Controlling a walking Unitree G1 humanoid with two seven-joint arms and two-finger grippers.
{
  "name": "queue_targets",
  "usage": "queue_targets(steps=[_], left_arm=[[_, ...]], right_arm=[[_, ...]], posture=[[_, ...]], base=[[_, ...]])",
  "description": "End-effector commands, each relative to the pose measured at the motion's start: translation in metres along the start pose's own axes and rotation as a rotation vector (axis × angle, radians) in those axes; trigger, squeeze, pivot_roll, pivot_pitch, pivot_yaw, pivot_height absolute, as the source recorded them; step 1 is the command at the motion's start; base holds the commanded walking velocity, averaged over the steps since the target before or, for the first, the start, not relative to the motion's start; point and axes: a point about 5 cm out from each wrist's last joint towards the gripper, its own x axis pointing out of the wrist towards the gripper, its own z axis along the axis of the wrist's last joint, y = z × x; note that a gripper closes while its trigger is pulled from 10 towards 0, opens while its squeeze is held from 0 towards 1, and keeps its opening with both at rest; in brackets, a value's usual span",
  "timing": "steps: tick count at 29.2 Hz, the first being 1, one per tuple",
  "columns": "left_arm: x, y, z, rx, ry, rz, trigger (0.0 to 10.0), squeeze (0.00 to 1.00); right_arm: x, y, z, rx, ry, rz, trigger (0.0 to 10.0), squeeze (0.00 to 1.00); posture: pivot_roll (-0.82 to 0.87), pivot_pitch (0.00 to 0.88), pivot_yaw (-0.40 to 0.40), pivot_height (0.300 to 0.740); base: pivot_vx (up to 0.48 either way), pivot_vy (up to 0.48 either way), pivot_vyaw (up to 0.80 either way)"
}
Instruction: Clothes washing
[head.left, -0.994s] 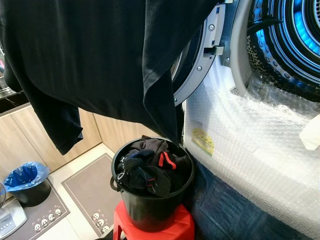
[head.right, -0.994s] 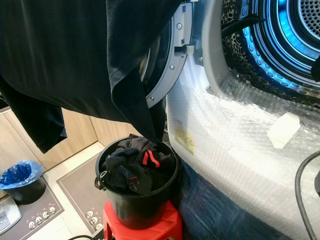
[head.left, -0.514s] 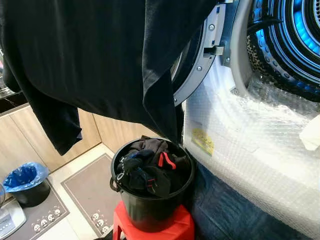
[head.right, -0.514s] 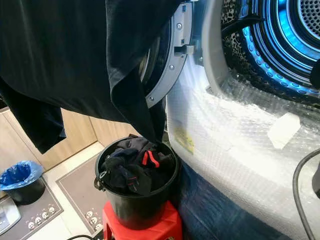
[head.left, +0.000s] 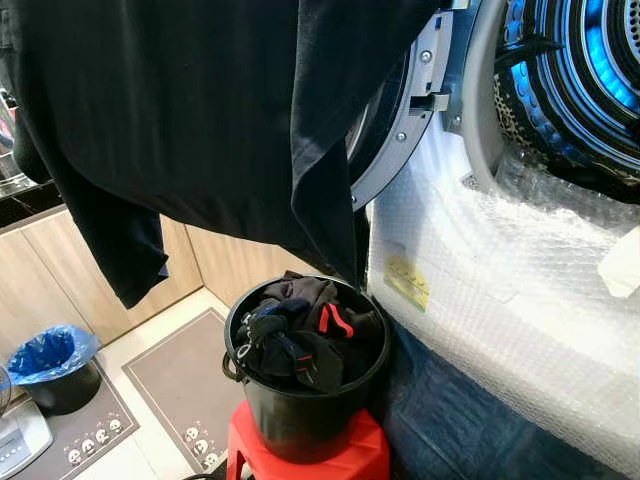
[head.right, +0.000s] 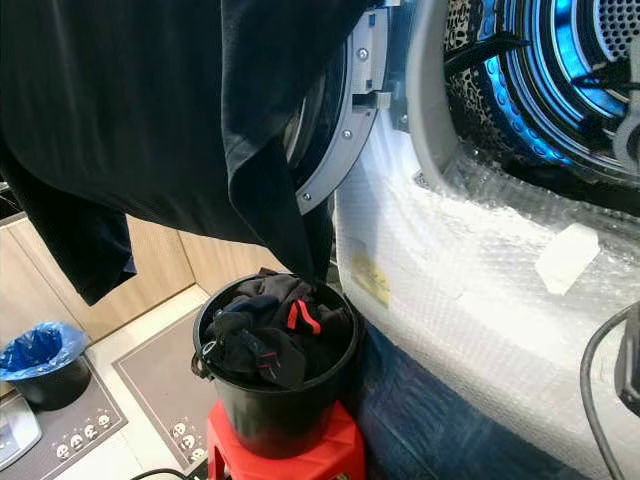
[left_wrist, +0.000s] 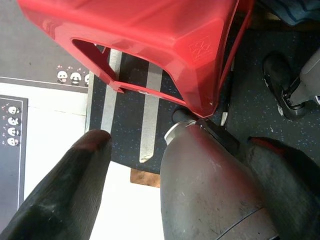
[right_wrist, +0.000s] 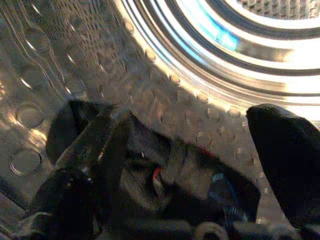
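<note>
1. Right gripper (right_wrist: 175, 165): our wrist view looks into the washing machine drum (right_wrist: 210, 55), lit blue-white. The two black fingers (right_wrist: 285, 150) stand wide apart. Dark clothing with a red and blue trim (right_wrist: 165, 165) lies between them on the dimpled drum wall; we cannot tell whether either finger touches it.
2. Left gripper (left_wrist: 150, 180): it hangs low, pointing at the floor. Its fingers are spread and hold nothing. Just beyond the fingertips stands the red stool (left_wrist: 150, 45); a panda-print mat (left_wrist: 10, 125) lies off to one side.
3. From the head views, a large black garment (head.left: 200, 110) hangs across the upper scene, draped over the open washer door (head.left: 400, 110). Its lowest fold dips to the rim of the black bucket (head.left: 305, 400).
4. The bucket sits on the red stool, full of dark laundry with red trim (head.left: 305, 335), just beside the washer front wrapped in bubble wrap (head.left: 500, 290).
5. A bin with a blue liner (head.left: 50, 365) stands well apart by the cabinets.
</note>
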Motion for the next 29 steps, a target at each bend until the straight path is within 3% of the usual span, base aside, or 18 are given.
queue_targets(steps=[1, 3, 4, 7, 8, 9, 11, 13, 16, 20, 24, 26, 29], left_arm=[[-0.001, 0.0, -0.007, 0.018, 0.037, -0.005, 10.0, 0.0], [-0.001, 0.0, -0.007, 0.017, 0.037, -0.005, 10.0, 0.0], [-0.001, -0.001, -0.008, 0.021, 0.04, -0.007, 10.0, 0.0], [-0.001, -0.001, -0.009, 0.025, 0.041, -0.009, 10.0, 0.0], [-0.001, -0.001, -0.009, 0.027, 0.041, -0.01, 10.0, 0.0], [-0.001, -0.002, -0.009, 0.028, 0.04, -0.012, 10.0, 0.0], [-0.001, -0.002, -0.008, 0.03, 0.039, -0.014, 10.0, 0.0], [-0.001, -0.003, -0.007, 0.032, 0.037, -0.016, 10.0, 0.0], [-0.001, -0.003, -0.007, 0.034, 0.036, -0.017, 10.0, 0.0], [-0.001, -0.002, -0.006, 0.045, 0.034, -0.021, 10.0, 0.0], [-0.001, 0.0, -0.006, 0.054, 0.034, -0.019, 10.0, 0.0], [-0.001, 0.001, -0.006, 0.066, 0.035, -0.019, 10.0, 0.0], [-0.001, 0.001, -0.006, 0.071, 0.035, -0.02, 10.0, 0.0]], right_arm=[[-0.002, -0.004, -0.002, 0.048, 0.016, 0.018, 10.0, 1.0], [-0.006, -0.001, -0.007, 0.254, 0.123, 0.103, 10.0, 1.0], [-0.009, -0.003, 0.003, 0.342, 0.072, 0.132, 10.0, 1.0], [-0.014, -0.006, 0.011, 0.336, 0.016, 0.168, 10.0, 1.0], [-0.016, -0.005, 0.018, 0.337, -0.046, 0.189, 10.0, 0.89], [-0.024, -0.001, 0.031, 0.36, -0.151, 0.287, 10.0, 0.03], [-0.031, 0.001, 0.038, 0.327, -0.236, 0.343, 10.0, 0.0], [-0.044, 0.008, 0.039, 0.227, -0.364, 0.378, 10.0, 0.0], [-0.05, 0.015, 0.038, 0.243, -0.408, 0.45, 10.0, 0.0], [-0.069, 0.025, 0.018, 0.242, -0.427, 0.674, 10.0, 0.0], [-0.086, 0.023, 0.006, 0.242, -0.501, 0.802, 10.0, 0.0], [-0.1, 0.022, -0.003, 0.189, -0.564, 0.87, 10.0, 0.0], [-0.11, 0.022, -0.006, 0.177, -0.618, 0.902, 10.0, 0.0]], posture=[[-0.16, 0.0, 0.034, 0.74], [-0.17, 0.0, 0.036, 0.74], [-0.17, 0.0, 0.038, 0.74], [-0.18, 0.0, 0.041, 0.74], [-0.18, 0.0, 0.04, 0.74], [-0.18, 0.0, 0.043, 0.74], [-0.18, 0.0, 0.043, 0.74], [-0.18, 0.0, 0.046, 0.74], [-0.19, 0.0, 0.049, 0.74], [-0.19, 0.0, 0.061, 0.74], [-0.2, 0.0, 0.066, 0.74], [-0.21, 0.0, 0.074, 0.74], [-0.22, 0.0, 0.078, 0.74]], base=[[0.0, 0.0, 0.0], [0.0, 0.0, 0.0], [0.0, 0.0, 0.0], [0.0, 0.0, 0.0], [0.0, 0.0, 0.0], [0.0, 0.0, 0.0], [0.0, 0.0, 0.0], [0.0, 0.0, 0.0], [0.0, 0.0, 0.0], [0.0, 0.0, 0.0], [0.0, 0.0, 0.0], [0.0, 0.0, 0.0], [0.0, 0.0, 0.0]])
